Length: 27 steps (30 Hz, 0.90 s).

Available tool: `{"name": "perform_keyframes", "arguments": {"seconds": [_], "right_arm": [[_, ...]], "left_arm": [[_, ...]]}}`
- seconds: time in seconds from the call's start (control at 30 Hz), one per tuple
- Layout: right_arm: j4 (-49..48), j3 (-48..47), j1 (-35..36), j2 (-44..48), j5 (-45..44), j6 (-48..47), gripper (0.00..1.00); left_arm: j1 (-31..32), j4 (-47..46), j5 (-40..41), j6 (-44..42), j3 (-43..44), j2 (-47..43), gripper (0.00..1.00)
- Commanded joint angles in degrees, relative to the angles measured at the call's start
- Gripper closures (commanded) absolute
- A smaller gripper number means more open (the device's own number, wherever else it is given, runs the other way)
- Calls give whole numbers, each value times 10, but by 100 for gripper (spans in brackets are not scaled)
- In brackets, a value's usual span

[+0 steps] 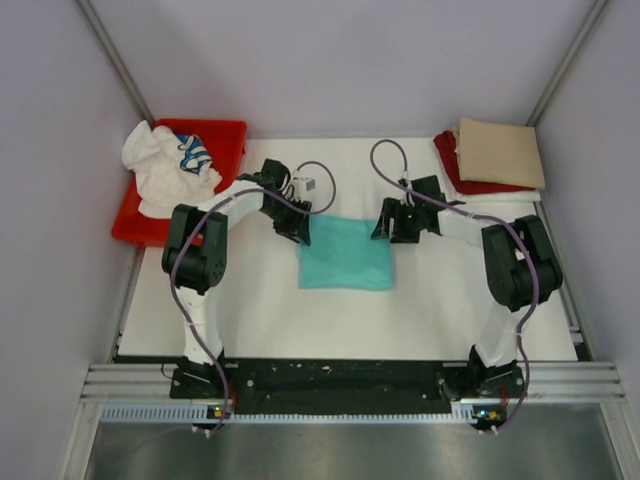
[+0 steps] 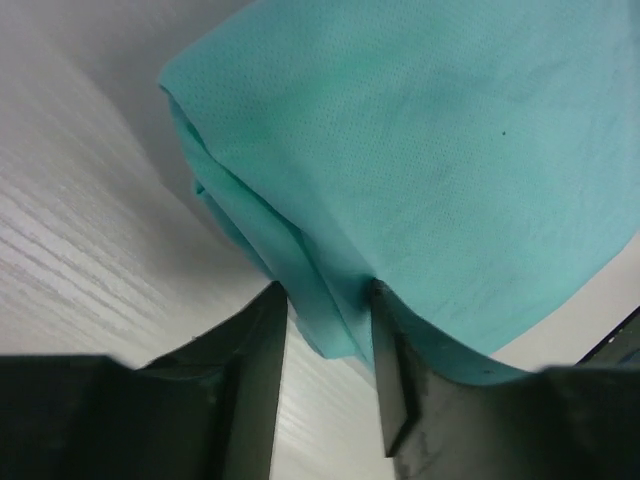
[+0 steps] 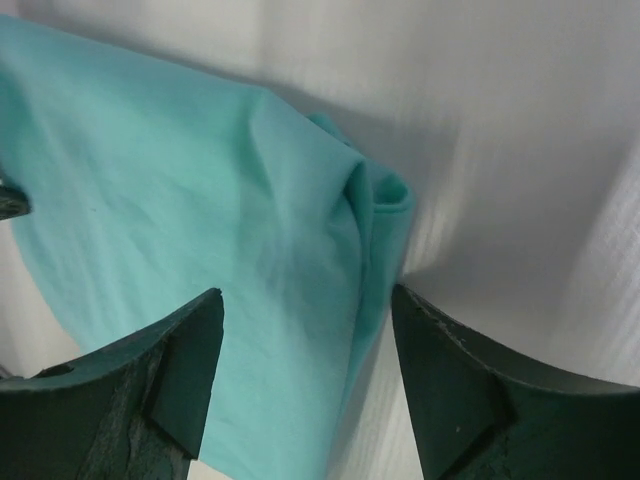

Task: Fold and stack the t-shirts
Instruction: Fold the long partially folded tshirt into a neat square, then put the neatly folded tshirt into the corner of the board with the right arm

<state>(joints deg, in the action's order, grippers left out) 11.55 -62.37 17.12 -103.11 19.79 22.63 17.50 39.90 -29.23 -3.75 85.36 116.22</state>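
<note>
The folded plain teal cloth t-shirt (image 1: 346, 253) lies flat in the middle of the white table (image 1: 440, 300). The left gripper (image 2: 328, 300) is closing around a fold at its far left corner, jaws still partly open. The right gripper (image 3: 305, 300) straddles the far right corner, jaws wide apart.

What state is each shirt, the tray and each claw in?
teal t-shirt: folded, flat mid-table.
tan t-shirt: folded, on the dark red one.
dark red t-shirt: mostly covered by the tan one.
white t-shirt: crumpled, on the tray.
striped t-shirt: crumpled, on the tray.
red tray: holding both crumpled shirts.
left gripper: part open, closing around the teal t-shirt's edge.
right gripper: open, astride its corner.
</note>
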Motion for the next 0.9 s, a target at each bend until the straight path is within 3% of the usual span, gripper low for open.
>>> {"name": "perform_keyframes", "arguments": {"seconds": [0.0, 0.13, 0.33, 0.4, 0.5, 0.63, 0.7, 0.8, 0.83, 0.87], "right_arm": [[-52, 9, -9, -33, 38, 18, 32], [-88, 18, -8, -67, 75, 37, 32], [-160, 36, -10, -89, 107, 79, 39], [-172, 33, -11, -98, 114, 87, 49], [-192, 27, -17, -114, 139, 110, 73], [-216, 32, -22, -116, 154, 120, 97], [-220, 32, -22, -111, 162, 120, 100], [-221, 33, -22, -99, 169, 111, 100], [-213, 33, -22, -94, 165, 104, 100], [-203, 30, -22, -88, 156, 92, 100]], "left_arm": [[-3, -45, -56, 35, 0, 24, 66], [-7, -36, -89, 35, 11, 42, 100], [-39, -35, -115, 35, 10, 65, 100], [-45, -32, -117, 36, 11, 74, 100], [-46, -27, -114, 30, 12, 82, 100], [-48, -23, -108, 27, 16, 87, 100], [-50, -19, -111, 24, 20, 88, 99], [-52, 1, -98, 16, 40, 80, 78], [-52, 7, -88, 9, 47, 72, 67], [-53, 14, -79, 3, 52, 62, 48]]}}
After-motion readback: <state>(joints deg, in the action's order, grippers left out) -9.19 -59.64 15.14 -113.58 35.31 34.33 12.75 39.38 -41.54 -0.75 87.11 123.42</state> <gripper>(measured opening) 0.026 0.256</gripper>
